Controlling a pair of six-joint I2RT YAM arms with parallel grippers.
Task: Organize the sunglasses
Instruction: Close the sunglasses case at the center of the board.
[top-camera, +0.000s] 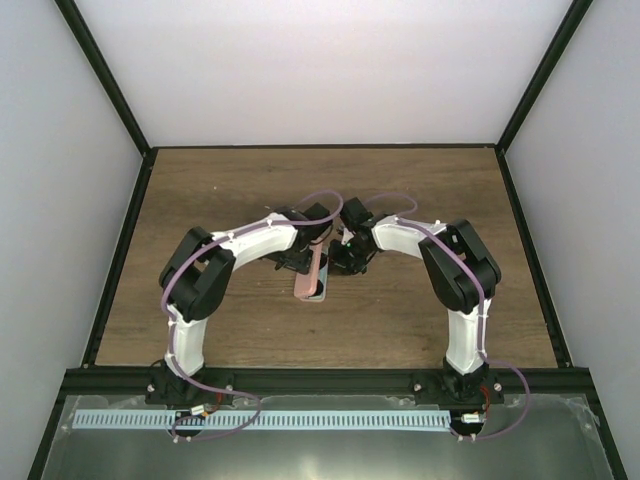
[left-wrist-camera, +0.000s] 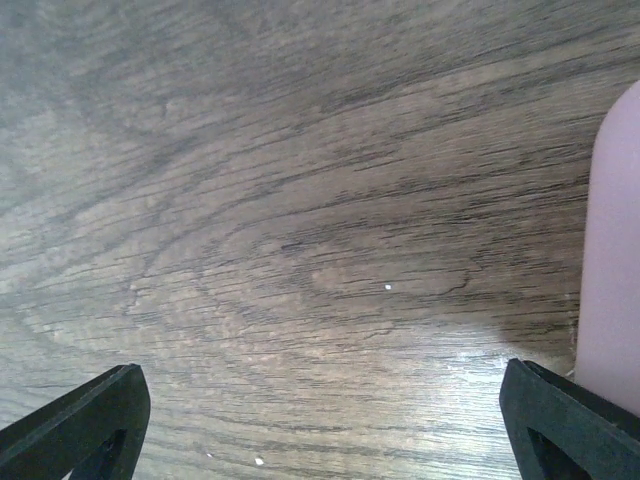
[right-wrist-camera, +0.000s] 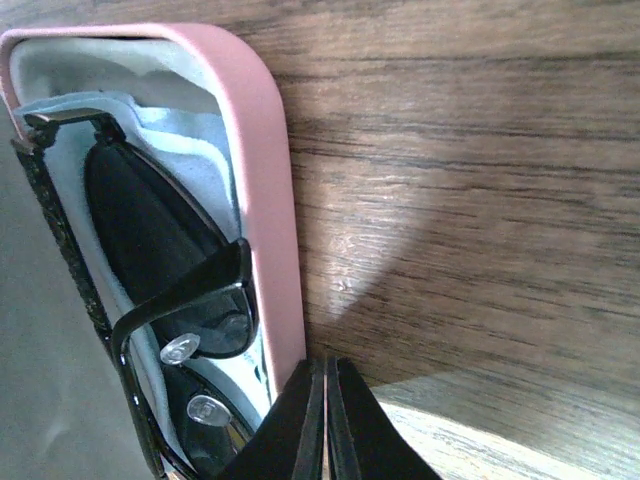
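Inside the pink case (right-wrist-camera: 265, 200), the sunglasses (right-wrist-camera: 150, 240) are seen lying on blue cloth (right-wrist-camera: 195, 140); just outside its rim the right gripper (right-wrist-camera: 325, 400) is pressed together, the left gripper (left-wrist-camera: 320, 400) spread apart beside it.

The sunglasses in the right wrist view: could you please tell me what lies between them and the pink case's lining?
A light blue cloth lies between the sunglasses and the pink case's pale lining, as the right wrist view shows.

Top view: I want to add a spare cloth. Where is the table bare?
Bare: the table from the pink case to the back wall, and from it to the near rail. Crowded: mid-table, where left gripper and right gripper meet.
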